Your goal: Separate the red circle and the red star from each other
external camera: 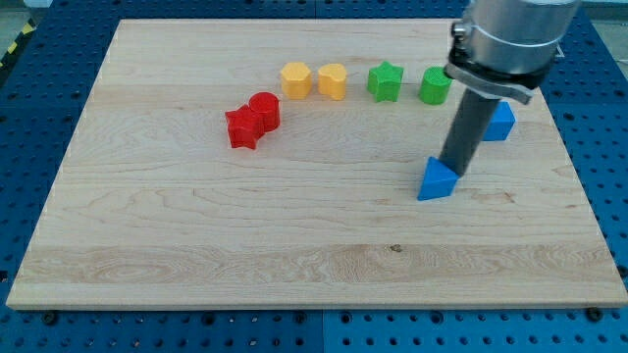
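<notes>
Across the middle of the view lies a pale wooden table top point(294, 245) with visible grain, resting on a blue perforated metal base point(39, 88) that shows past all four edges; a strip of yellow and black hazard tape point(15, 51) crosses the view's top left corner. No container stands on the board, only small plastic blocks. Toward the far edge, left of centre, the red plastic circle point(265, 109) and the red plastic star point(242, 127) sit touching, the star just below and to the view's left of the circle. Along the far edge runs a row: a yellow hexagon-like block point(296, 79), a yellow rounded block point(333, 80) whose exact shape I cannot tell, a green star point(386, 81) and a green block point(435, 85) partly hidden by the arm. Near the right edge a blue block point(501, 122) peeks from behind the rod, its shape unclear. A blue triangle point(438, 180) lies right of centre. The arm carries no pincer, so nothing is spread or pinched; it ends in a dark straight rod under a grey cylinder point(515, 39). my tip point(455, 173) stands at the blue triangle's upper right side, touching or nearly so, well apart from the two red blocks.
</notes>
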Robot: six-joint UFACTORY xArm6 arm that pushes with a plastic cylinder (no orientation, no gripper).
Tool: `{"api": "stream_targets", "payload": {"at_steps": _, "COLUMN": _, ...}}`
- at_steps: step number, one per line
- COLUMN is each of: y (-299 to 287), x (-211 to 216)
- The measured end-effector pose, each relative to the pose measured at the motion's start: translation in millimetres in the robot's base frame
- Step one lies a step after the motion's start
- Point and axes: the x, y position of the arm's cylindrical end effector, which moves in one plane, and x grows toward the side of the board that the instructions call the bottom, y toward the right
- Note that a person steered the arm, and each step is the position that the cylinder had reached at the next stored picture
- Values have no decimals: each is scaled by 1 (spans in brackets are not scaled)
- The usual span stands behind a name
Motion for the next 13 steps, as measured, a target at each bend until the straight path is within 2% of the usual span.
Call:
{"api": "stream_targets", "payload": {"at_steps": 2, "y": -175, "x": -1}}
{"api": "stream_targets", "payload": {"at_steps": 3, "y": -247, "x": -25}}
{"api": "stream_targets", "payload": {"at_steps": 4, "y": -260, "x": -76}}
{"api": "stream_targets", "payload": {"at_steps": 5, "y": -258, "x": -89}}
{"api": "stream_targets", "payload": {"at_steps": 6, "y": -297, "x": -93}}
{"api": "stream_targets", "payload": {"at_steps": 7, "y": -348, "x": -121}}
{"api": "stream_targets", "payload": {"at_steps": 8, "y": -327, "x": -138}}
{"api": "stream_targets", "payload": {"at_steps": 10, "y": -269, "x": -133}}
{"api": "stream_targets", "payload": {"at_steps": 11, "y": -258, "x": -105}}
{"api": "stream_targets", "payload": {"at_steps": 12, "y": -250, "x": -59}}
{"api": "stream_targets", "payload": {"at_steps": 13, "y": -236, "x": -43}}
